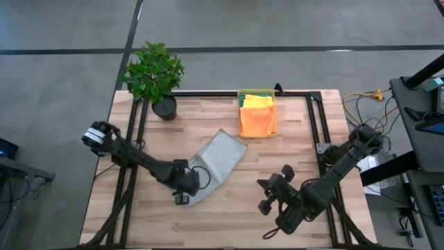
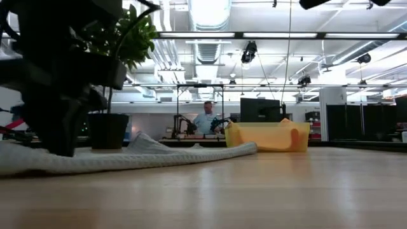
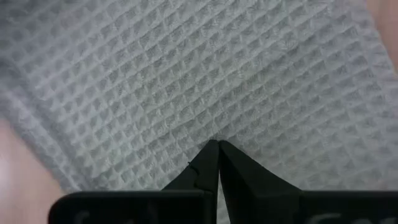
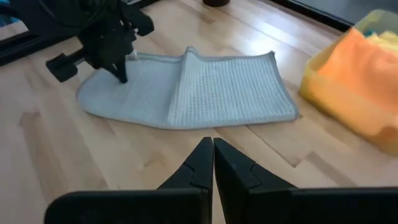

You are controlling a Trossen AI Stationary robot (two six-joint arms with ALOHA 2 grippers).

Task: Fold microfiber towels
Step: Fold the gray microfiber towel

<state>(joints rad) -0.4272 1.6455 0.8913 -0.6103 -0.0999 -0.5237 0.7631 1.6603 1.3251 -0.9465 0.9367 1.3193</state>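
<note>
— What stands on the desk?
— A potted plant at the far left corner and a yellow bin at the far edge.
— And behind it?
— A person seated near a monitor.

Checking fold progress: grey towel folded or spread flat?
Partly folded: the grey towel has a raised crease running across it and one rounded, doubled end under the left gripper, whose fingers are shut.

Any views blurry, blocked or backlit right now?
Low view: bright ceiling lights behind, so the left arm and potted plant read as dark silhouettes; near table soft. Left wrist view: the grey towel fills the frame, weave sharp centrally, blurred at the edges. Right wrist view: yellow bin slightly soft. High view: even light, no glare.
</note>
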